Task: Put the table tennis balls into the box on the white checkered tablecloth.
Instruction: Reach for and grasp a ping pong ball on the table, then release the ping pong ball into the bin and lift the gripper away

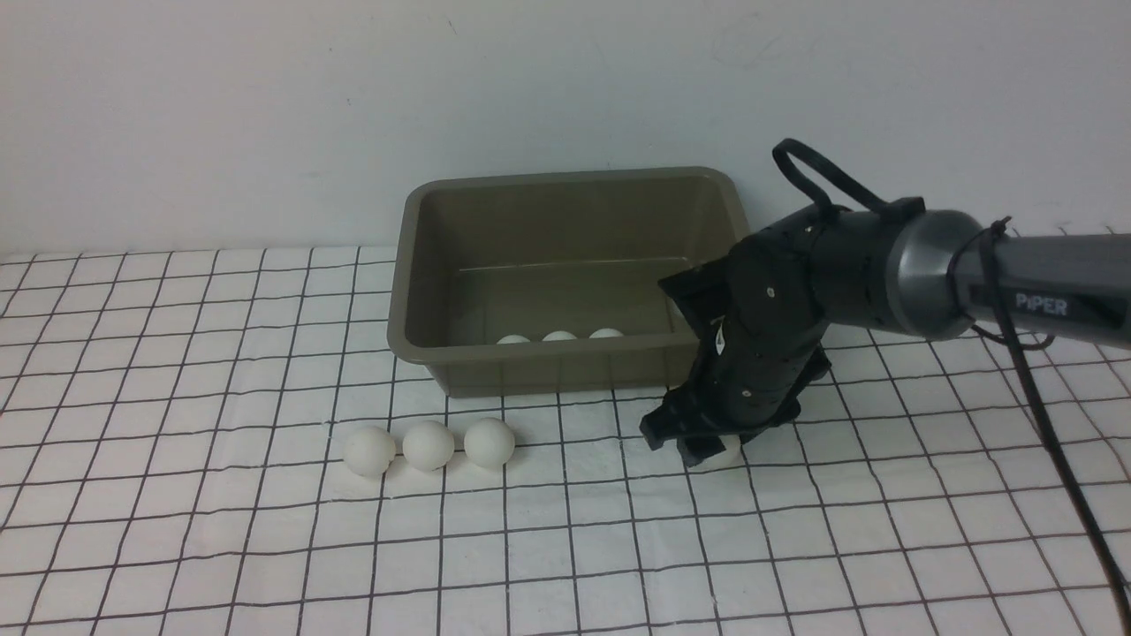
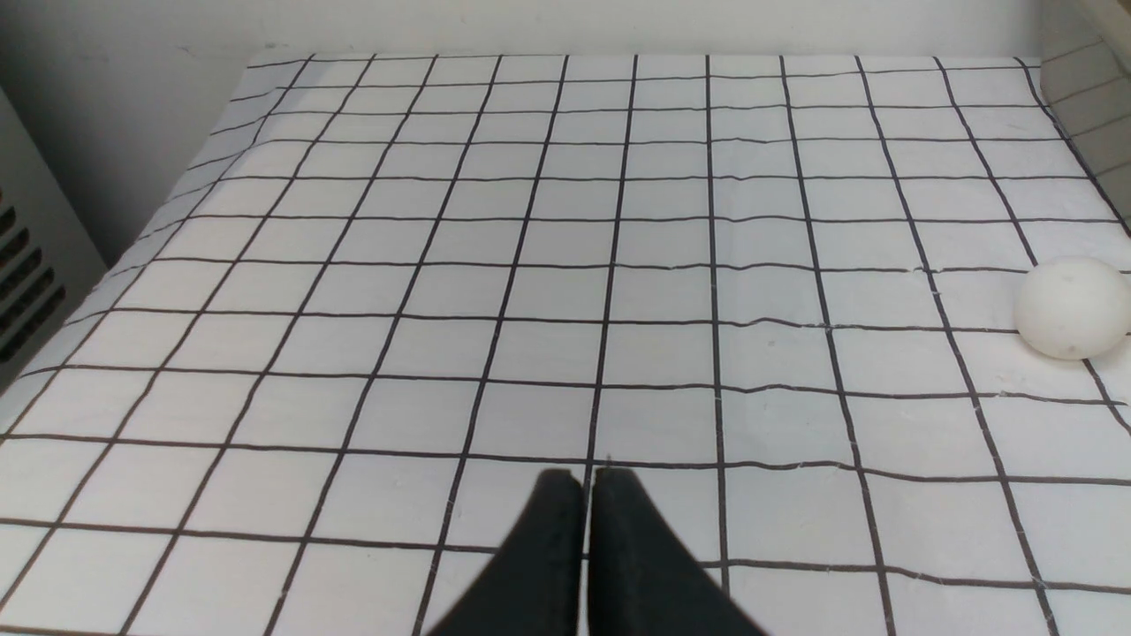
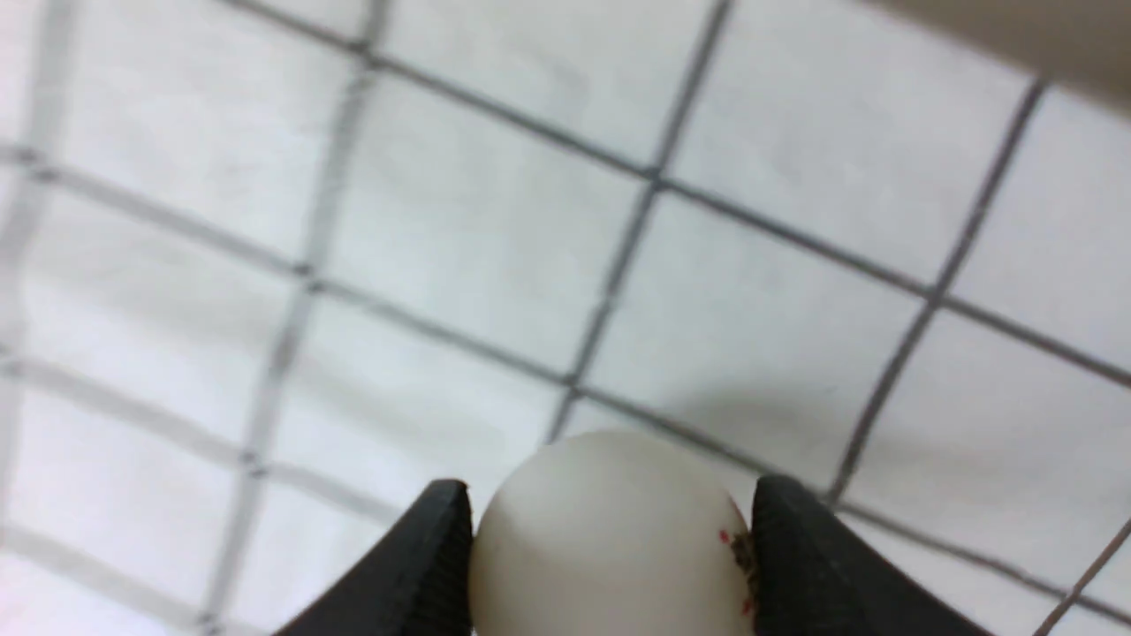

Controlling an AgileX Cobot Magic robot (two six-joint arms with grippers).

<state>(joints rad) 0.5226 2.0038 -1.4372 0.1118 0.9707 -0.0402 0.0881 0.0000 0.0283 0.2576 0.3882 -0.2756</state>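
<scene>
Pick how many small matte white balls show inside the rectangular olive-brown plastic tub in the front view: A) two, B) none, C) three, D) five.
C: three small matte white balls peek side by side over the near wall of the rectangular olive-brown plastic tub.
</scene>
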